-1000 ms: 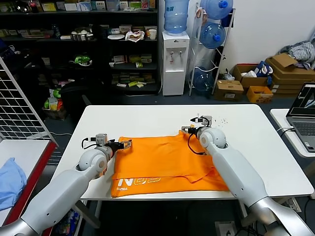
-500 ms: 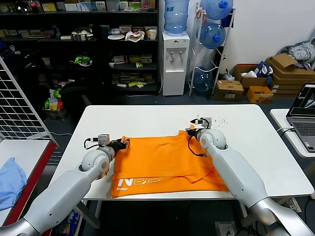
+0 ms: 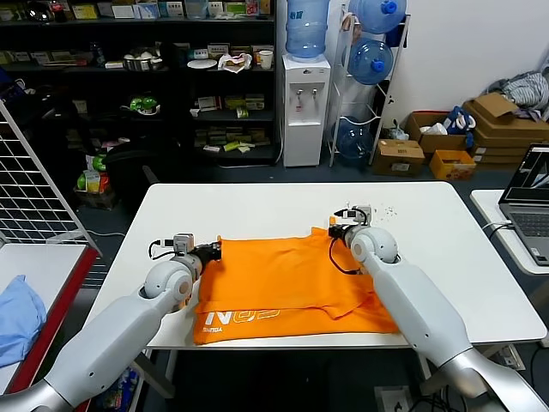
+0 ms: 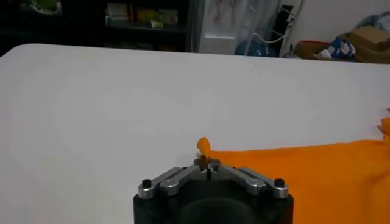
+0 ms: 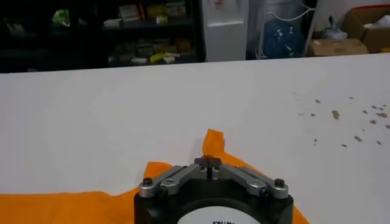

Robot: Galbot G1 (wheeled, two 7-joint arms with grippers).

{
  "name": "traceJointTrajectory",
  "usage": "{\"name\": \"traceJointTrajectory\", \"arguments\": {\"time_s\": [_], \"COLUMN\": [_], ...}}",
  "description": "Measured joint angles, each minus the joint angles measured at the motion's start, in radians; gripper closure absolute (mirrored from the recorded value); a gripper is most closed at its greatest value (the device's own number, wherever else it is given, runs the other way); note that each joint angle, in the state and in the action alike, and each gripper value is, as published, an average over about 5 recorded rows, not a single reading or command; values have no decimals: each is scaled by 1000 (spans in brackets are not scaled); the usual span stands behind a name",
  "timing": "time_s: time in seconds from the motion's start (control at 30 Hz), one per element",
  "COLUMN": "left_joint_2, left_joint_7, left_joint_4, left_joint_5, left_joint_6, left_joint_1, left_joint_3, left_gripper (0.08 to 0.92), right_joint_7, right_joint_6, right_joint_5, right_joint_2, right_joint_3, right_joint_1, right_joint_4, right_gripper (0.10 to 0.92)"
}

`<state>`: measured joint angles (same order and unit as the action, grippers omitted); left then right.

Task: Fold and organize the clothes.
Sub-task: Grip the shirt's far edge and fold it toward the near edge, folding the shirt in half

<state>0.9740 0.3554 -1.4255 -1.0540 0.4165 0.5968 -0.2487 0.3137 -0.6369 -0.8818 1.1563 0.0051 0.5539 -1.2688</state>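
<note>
Where white lettering [image 3: 243, 317] shows, none reads clearly.

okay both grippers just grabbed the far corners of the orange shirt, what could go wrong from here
1. The left gripper is shut on only a small tip of the orange T-shirt; the fabric could slip out when lifted.
2. The right gripper pinches a similarly small corner, so one side might drop and the fold go crooked.
3. The shirt's near hem lies at the table edge; pulling might drag it off.
</note>
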Motion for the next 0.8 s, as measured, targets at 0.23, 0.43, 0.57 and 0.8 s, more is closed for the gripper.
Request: {"name": "traceJointTrajectory", "arguments": {"time_s": [0.23, 0.43, 0.57, 0.8], "left_joint_2": [0, -13, -34, -82], "left_joint_7": [8, 18, 28, 51], "left_joint_4": [-8, -37, -80, -203], "left_joint_5": [10, 12, 12, 8], "left_joint_6": [-12, -16, -17, -17], "left_joint_1": [8, 25, 48, 112], "left_joint_3": [8, 27, 46, 85], "left_gripper": [905, 905, 905, 905], "right_joint_7": [5, 24, 40, 71], "right_joint_6": [13, 10, 3, -9], "right_joint_5": [-2, -29, -57, -108], "right_joint_2": [-16, -50, -90, -178], "right_joint_3": [10, 25, 40, 91], "right_joint_1": [13, 43, 83, 199], "right_joint_4": [-31, -100, -175, -329], "right_gripper": [903, 903, 903, 903]}}
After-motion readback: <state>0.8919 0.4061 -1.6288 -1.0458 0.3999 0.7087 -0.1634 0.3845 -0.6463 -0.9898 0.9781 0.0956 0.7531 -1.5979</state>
